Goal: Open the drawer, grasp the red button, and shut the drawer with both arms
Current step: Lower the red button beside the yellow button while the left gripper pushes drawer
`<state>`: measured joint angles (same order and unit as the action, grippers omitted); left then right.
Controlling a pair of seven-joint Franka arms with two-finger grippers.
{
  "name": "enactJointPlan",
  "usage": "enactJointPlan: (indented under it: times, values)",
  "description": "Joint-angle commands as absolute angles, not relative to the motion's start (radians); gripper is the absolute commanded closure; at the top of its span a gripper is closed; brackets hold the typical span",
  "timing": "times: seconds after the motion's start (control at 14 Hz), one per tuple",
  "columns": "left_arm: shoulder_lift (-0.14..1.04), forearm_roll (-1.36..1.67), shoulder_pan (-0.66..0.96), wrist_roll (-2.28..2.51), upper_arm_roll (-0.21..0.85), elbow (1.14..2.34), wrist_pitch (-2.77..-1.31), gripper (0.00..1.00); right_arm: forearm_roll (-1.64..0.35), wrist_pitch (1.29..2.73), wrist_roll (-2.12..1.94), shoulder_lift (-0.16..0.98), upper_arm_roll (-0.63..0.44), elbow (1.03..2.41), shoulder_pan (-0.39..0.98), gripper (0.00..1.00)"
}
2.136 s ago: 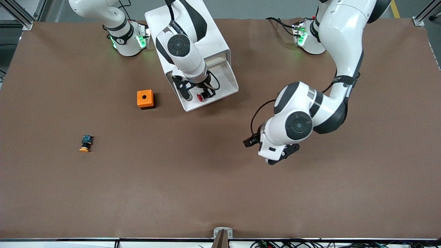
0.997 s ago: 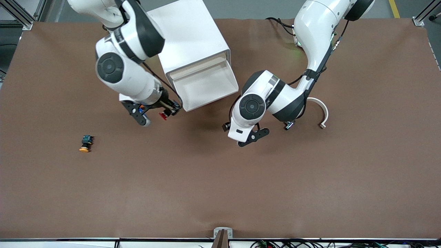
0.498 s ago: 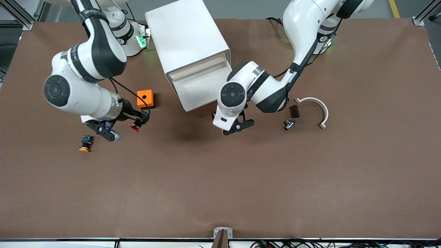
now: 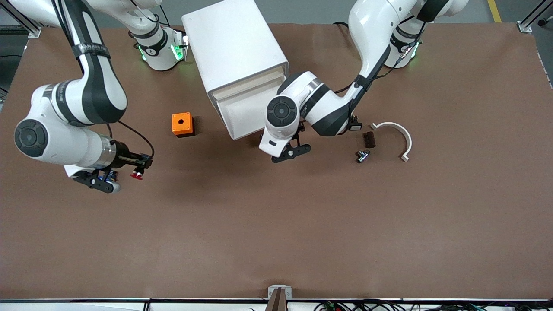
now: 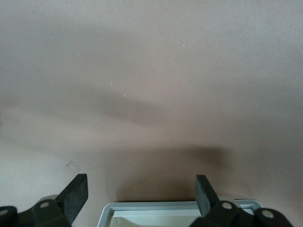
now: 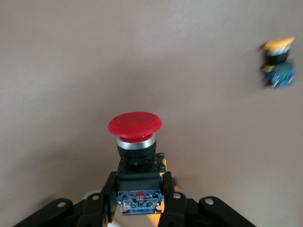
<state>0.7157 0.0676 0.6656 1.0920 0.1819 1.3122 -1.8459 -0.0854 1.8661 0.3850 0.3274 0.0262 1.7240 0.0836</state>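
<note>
On table [image 4: 276, 224], one button [image 6: 135, 137], one drawer [image 4: 248, 113]

Cabinet [image 4: 235, 45]: top centre of the front view, its drawer [image 4: 246, 113] pulled out toward the camera.
Box with a hole [image 4: 182, 124]: centre-left, beside the drawer toward the right arm's end.
Left gripper [image 4: 287, 152]: centre, just below the drawer front.
Right gripper [image 4: 125, 170]: left middle, holding the button [image 4: 137, 175] over the table [image 4: 276, 233].
Curved bracket [image 4: 399, 134], block [image 4: 369, 139], small part [image 4: 362, 156]: right of centre, near one another.
</note>
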Motion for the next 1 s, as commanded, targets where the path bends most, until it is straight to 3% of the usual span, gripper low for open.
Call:
enactJointPlan:
  times: [0.0, 0.36, 0.93]
  values:
    - [0.726, 0.063, 0.681, 1.092, 0.179, 1.31, -1.852, 0.0, -0.052, 1.923, 0.275, 0.389, 0.044, 1.718, 0.022, 1.0]
    - [0.727, 0.115, 0.695, 1.092, 0.179, 1.31, -1.852, 0.0, -0.051, 2.061, 0.017, 0.508, 0.044, 1.717, -0.1, 1.0]
    - [0.742, 0.218, 0.755, 1.091, 0.178, 1.31, -1.852, 0.0, -0.044, 2.134, -0.031, 0.6, 0.044, 1.729, -0.138, 1.0]
